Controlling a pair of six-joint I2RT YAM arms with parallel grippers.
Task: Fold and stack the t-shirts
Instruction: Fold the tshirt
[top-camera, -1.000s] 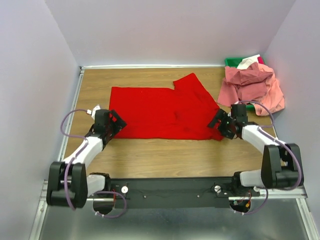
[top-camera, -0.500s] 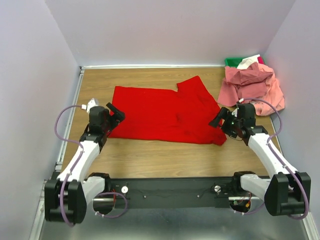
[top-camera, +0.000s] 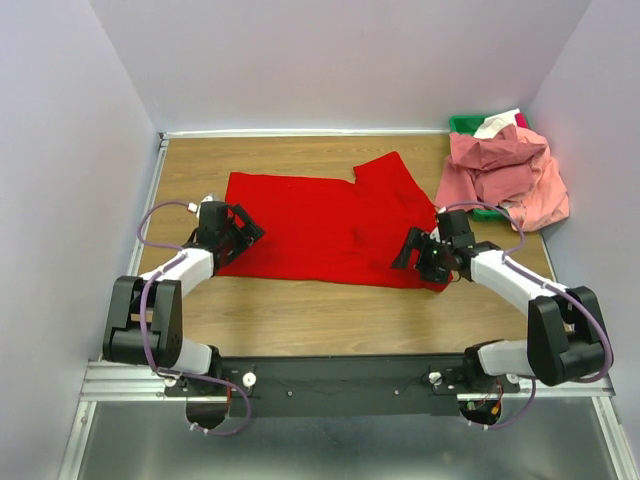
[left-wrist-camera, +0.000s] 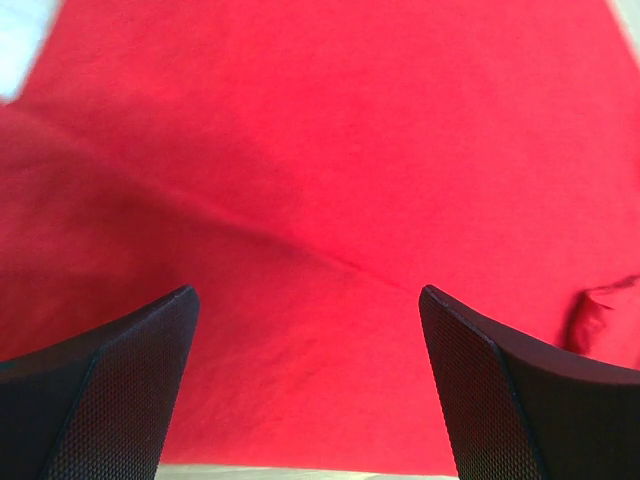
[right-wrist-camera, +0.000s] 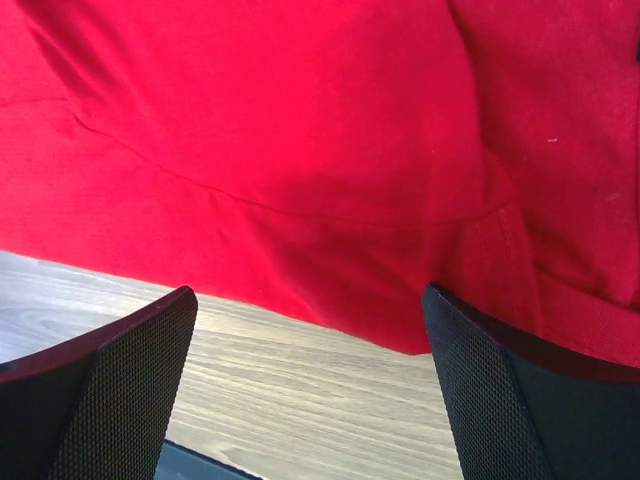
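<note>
Left claw (top-camera: 240, 232) and right claw (top-camera: 410, 252), both wide open and empty, have swung in over the red t-shirt (top-camera: 330, 225) at its near corners, likely to grasp it for folding.

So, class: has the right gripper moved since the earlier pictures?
Yes. The right gripper has shifted left over the red shirt, farther from the pink pile.

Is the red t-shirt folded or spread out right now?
Spread out. The red t-shirt lies wide and flat across the table, a sleeve sticking out at its far edge, only small wrinkles.
</note>
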